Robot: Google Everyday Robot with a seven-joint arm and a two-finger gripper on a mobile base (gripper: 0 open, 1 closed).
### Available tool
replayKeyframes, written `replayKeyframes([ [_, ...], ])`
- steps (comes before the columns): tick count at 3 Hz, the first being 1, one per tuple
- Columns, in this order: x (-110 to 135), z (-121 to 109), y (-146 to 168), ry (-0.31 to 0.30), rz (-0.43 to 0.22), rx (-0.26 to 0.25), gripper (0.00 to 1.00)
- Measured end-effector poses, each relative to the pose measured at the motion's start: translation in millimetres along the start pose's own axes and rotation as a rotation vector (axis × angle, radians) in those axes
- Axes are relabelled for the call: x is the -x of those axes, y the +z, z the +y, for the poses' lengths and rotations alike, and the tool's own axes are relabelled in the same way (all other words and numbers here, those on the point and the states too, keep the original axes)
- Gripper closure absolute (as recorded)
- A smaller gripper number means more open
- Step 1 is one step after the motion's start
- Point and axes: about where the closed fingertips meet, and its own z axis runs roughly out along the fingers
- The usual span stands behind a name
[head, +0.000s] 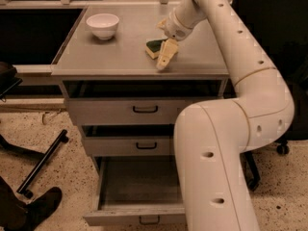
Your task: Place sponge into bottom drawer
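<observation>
The sponge, pale yellow with a dark green top, lies on the grey cabinet top, right of centre. My gripper points down at the sponge's right end, over or against it; I cannot tell whether it touches. The bottom drawer is pulled out at the foot of the cabinet and its inside looks empty. Its right part is hidden behind my arm.
A white bowl stands at the back left of the cabinet top. Two shallower drawers with black handles sit above the bottom drawer. A black chair leg and a shoe are on the floor at the left.
</observation>
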Motion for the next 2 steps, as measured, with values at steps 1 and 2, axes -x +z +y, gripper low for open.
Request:
replayKeyframes([
  [1,5.5,-8.4,-8.1,-0.010,-0.008,-0.030,0.00],
  [2,5.4,-8.3,-7.0,-0.009,-0.009,-0.029,0.00],
])
